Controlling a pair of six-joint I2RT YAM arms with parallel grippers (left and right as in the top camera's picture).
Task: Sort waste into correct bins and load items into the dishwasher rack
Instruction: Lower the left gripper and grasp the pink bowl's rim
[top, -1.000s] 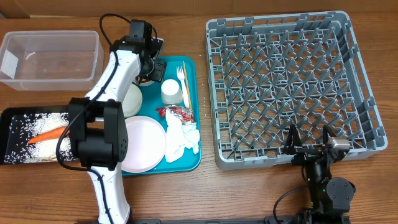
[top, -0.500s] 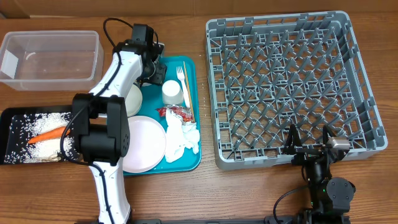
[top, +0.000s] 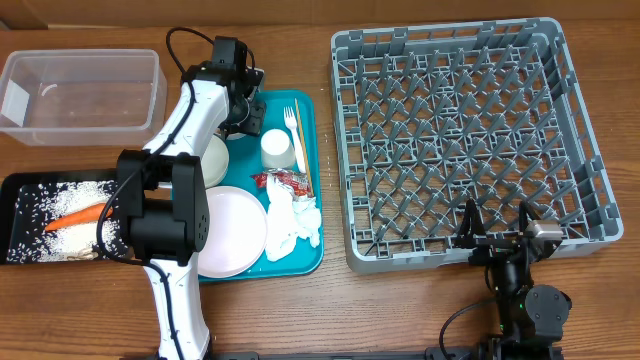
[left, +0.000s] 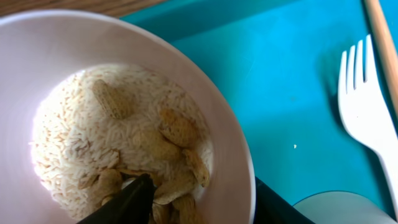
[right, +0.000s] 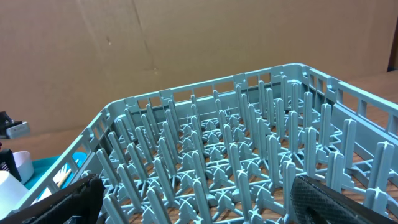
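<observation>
– Pinkish bowl (left: 219, 118) of rice (left: 74, 146) and scraps (left: 177, 127), teal tray's (left: 280, 81) far-left corner; my left pincer (left: 205, 194) straddles its rim, closing.
– Right side?
– My right pincer (right: 196, 186) hangs released beside the grey rack (right: 236, 155).

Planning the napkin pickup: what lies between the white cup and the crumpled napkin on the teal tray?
The small red wrapper lies between the white cup and the crumpled napkin on the teal tray, as the overhead view shows.
</observation>
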